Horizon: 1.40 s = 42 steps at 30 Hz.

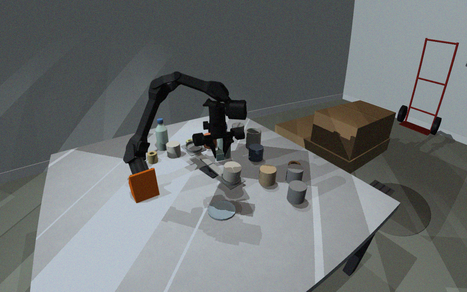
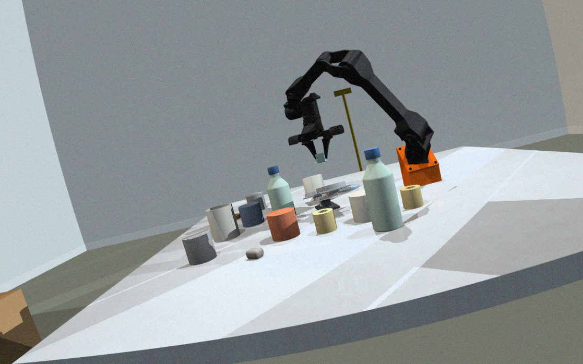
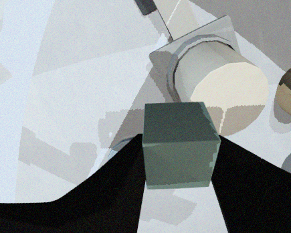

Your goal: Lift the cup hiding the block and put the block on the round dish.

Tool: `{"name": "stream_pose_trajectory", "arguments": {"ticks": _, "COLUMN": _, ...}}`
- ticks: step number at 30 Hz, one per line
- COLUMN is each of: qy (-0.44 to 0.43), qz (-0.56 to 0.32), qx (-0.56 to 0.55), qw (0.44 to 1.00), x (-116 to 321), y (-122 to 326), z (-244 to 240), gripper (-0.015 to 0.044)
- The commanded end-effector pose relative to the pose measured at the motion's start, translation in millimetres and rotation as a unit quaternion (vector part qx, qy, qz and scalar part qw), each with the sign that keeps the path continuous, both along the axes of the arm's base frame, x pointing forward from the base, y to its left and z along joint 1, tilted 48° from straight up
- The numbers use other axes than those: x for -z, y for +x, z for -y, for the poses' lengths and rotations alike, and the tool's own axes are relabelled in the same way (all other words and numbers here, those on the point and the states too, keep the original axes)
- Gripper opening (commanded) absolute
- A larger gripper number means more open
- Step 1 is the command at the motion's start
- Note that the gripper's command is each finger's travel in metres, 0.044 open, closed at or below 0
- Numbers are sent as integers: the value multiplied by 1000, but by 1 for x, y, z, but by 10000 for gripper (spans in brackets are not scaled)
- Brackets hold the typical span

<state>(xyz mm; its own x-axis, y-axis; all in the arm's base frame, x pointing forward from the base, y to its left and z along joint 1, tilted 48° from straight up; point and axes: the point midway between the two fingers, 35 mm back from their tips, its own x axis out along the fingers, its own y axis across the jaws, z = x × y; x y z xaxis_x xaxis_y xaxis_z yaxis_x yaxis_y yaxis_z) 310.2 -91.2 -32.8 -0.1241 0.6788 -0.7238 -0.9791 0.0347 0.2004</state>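
My gripper [image 1: 220, 153] [image 2: 320, 156] [image 3: 174, 140] is shut on the grey-green block [image 1: 220, 155] [image 2: 321, 158] [image 3: 177, 164] and holds it in the air. A pale cup [image 1: 231, 173] [image 2: 312, 184] [image 3: 235, 82] stands upside down on one end of the balance; in the wrist view it is beyond the block, slightly right. The balance's other end shows an empty ring [image 1: 193, 151]. A similar pale cup [image 1: 173, 150] [image 2: 358, 207] stands on the table. The round blue dish [image 1: 221, 211] bears nothing; the left finger mostly hides it in the wrist view.
One bottle [image 1: 161, 137] [image 2: 383, 194] stands near the table cup; another bottle [image 2: 279, 193] is partly behind the gripper in the top view. A navy cup [image 1: 256, 152] [image 2: 251, 214], tan cup [image 1: 267, 176], grey cup [image 1: 296, 193] and orange-red cup [image 2: 283, 225] stand around the balance.
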Motion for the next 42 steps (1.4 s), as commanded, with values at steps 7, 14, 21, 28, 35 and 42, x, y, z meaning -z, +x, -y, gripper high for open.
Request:
{"name": "stream_pose_trajectory", "arguments": {"ticks": 7, "qy": 4, "qz": -1, "qx": -3, "qw": 1000, "x": 44, "y": -15, "z": 24, "gripper": 0}}
{"name": "stream_pose_trajectory", "arguments": {"ticks": 14, "qy": 9, "qz": -1, "qx": -6, "qw": 1000, "x": 77, "y": -30, "z": 37, "gripper": 0}}
{"name": "stream_pose_trajectory", "arguments": {"ticks": 21, "qy": 16, "qz": 0, "qx": -8, "qw": 1000, "x": 109, "y": -48, "z": 47, "gripper": 0}}
{"name": "stream_pose_trajectory", "arguments": {"ticks": 28, "qy": 23, "qz": 1, "qx": -10, "qw": 1000, "x": 135, "y": -65, "z": 53, "gripper": 0}}
{"name": "stream_pose_trajectory", "arguments": {"ticks": 35, "qy": 24, "qz": 2, "qx": -11, "qw": 1000, "x": 147, "y": -68, "z": 43, "gripper": 0}}
{"name": "stream_pose_trajectory", "arguments": {"ticks": 42, "qy": 24, "qz": 2, "qx": -11, "qw": 1000, "x": 166, "y": -72, "z": 23, "gripper": 0}}
